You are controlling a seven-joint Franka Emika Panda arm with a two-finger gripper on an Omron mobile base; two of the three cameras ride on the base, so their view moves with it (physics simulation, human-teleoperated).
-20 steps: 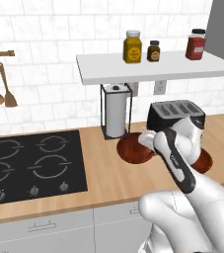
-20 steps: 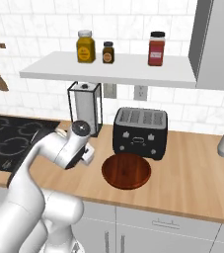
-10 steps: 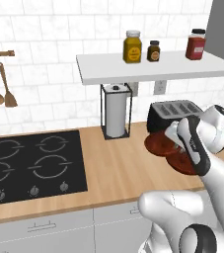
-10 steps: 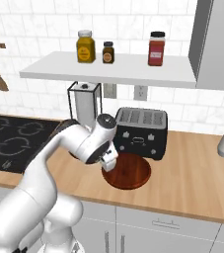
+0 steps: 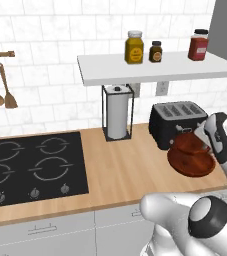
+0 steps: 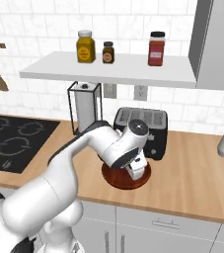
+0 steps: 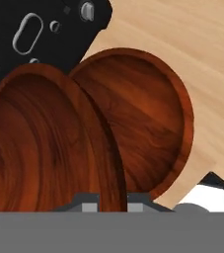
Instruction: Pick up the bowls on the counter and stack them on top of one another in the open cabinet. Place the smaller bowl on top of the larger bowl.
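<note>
Beside the black toaster (image 5: 177, 123), the end effector (image 7: 113, 200) pinches the smaller bowl's (image 7: 44, 148) rim — above the larger bowl (image 7: 138, 123); no writing is legible.

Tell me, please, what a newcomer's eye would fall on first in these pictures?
Probably the gripper, shut on the rim of the smaller bowl and holding it tilted above the larger bowl, which rests on the counter in front of the black toaster. Next, the white shelf above, carrying three jars.
</note>
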